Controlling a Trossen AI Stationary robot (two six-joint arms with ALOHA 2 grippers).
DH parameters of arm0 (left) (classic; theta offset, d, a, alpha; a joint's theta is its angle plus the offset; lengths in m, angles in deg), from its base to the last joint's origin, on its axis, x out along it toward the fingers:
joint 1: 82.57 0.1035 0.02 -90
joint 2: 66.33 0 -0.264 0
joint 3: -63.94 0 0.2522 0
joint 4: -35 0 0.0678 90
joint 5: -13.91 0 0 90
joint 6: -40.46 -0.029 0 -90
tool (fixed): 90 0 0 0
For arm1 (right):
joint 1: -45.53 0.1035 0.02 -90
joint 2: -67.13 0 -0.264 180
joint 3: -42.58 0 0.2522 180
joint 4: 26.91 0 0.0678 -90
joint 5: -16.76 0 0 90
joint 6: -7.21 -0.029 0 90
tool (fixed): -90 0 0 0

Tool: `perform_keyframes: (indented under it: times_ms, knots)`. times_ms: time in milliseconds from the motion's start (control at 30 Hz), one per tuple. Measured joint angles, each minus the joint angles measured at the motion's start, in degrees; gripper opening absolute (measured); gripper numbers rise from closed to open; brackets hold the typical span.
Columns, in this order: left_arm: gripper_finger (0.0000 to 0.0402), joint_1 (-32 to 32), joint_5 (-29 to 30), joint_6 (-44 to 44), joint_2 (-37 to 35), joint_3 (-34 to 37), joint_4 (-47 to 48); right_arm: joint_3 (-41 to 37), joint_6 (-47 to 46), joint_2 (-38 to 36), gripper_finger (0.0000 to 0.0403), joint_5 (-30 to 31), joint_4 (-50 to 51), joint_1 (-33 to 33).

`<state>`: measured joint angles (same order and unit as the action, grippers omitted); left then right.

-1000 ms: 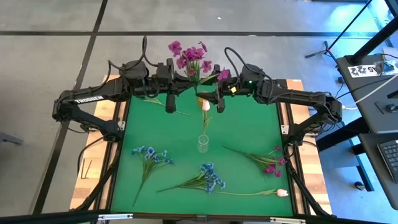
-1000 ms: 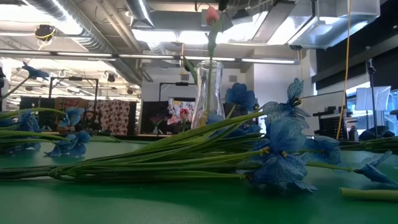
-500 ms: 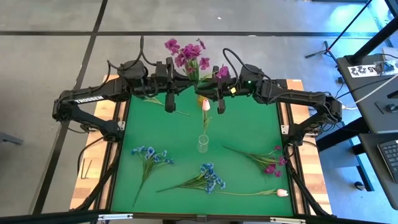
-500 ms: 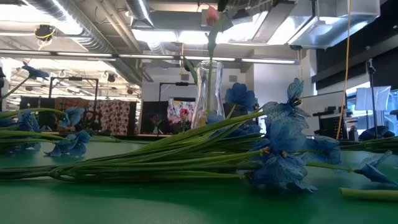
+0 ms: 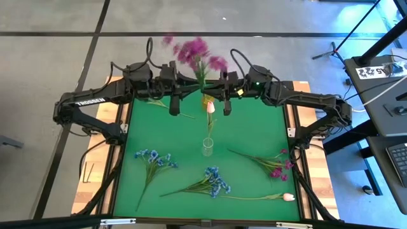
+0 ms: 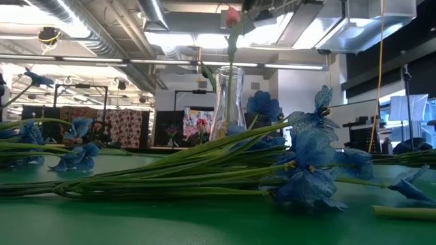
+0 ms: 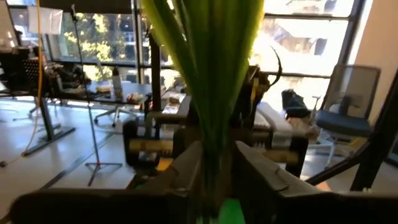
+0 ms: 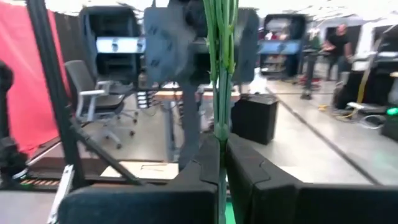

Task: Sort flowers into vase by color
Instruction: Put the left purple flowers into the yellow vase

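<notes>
Green table (image 5: pixel 254 133) fills mid-frame; at top centre, the magenta spray (image 5: pixel 199 54) stands stem-down between both grippers. Left gripper (image 7: pixel 217 165) is parted around the stems. Right gripper (image 8: pixel 221 165) is clamped on them, upright.

Both dark six-joint arms reach inward and meet at the table's 12 o'clock edge. The right gripper (image 8: pixel 219 163) has its dark fingers pressed together around thin green stems. The left gripper (image 7: pixel 217 180) faces it, its fingers slightly parted.
</notes>
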<state>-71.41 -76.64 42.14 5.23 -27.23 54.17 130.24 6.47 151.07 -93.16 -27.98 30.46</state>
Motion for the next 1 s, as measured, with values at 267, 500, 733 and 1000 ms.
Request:
perform_keyframes:
  times_ms: [267, 500, 733, 1000]
  knots:
    - [0.015, 0.0, 1.5, -0.8, -4.0, 0.0, 3.5, 0.0, 2.1, -2.2, 0.0005, 3.9, 2.9, -2.2]
    - [0.0159, 0.1, 3.1, -3.8, -9.3, 1.4, 11.5, -1.0, 2.5, -3.1, 0.0003, 1.3, 6.1, -8.3]
    - [0.0159, 1.4, 3.1, -4.3, -15.2, 12.7, 6.9, -8.8, 0.5, -4.7, 0.0002, -3.2, 0.1, -14.0]
    - [0.016, 3.9, 3.0, -2.0, -21.9, 28.0, -7.1, -24.4, -4.1, -4.7, 0.0002, -4.1, -23.1, -16.2]
